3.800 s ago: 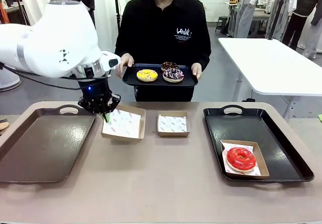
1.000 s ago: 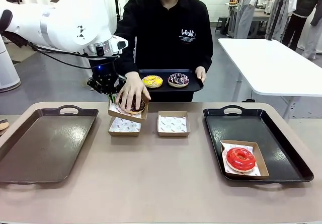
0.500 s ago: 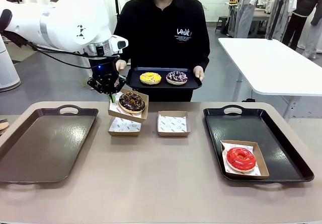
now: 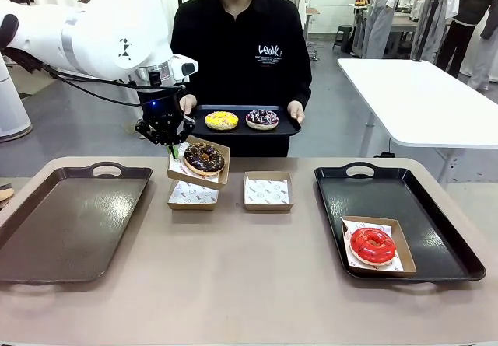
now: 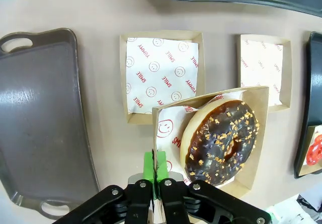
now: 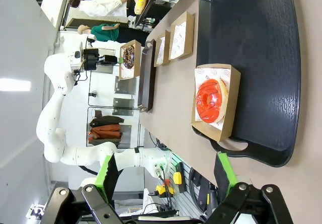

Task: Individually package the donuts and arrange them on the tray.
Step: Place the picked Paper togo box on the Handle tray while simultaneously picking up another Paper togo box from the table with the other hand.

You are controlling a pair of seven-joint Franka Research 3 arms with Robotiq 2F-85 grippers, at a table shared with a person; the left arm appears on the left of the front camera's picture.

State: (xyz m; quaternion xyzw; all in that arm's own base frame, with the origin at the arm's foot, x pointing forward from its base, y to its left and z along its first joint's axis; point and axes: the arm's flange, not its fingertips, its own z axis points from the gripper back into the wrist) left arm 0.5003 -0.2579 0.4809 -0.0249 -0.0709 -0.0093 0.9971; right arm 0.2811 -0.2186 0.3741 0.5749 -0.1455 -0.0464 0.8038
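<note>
My left gripper [image 5: 154, 162] — pinched shut on the box [image 5: 262, 133] rim, holding it clear of the table [image 4: 257, 268] to carry its chocolate donut [image 5: 224, 141]; my right gripper [image 6: 166, 173] — fingers wide apart, empty.

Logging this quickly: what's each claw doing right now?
Left claw: closed on the edge of the box, which carries the chocolate donut.
Right claw: open, holding nothing.

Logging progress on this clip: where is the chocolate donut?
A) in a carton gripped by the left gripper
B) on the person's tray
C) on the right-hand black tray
A: the left gripper pinches the edge of the carton that holds the chocolate donut.
</note>
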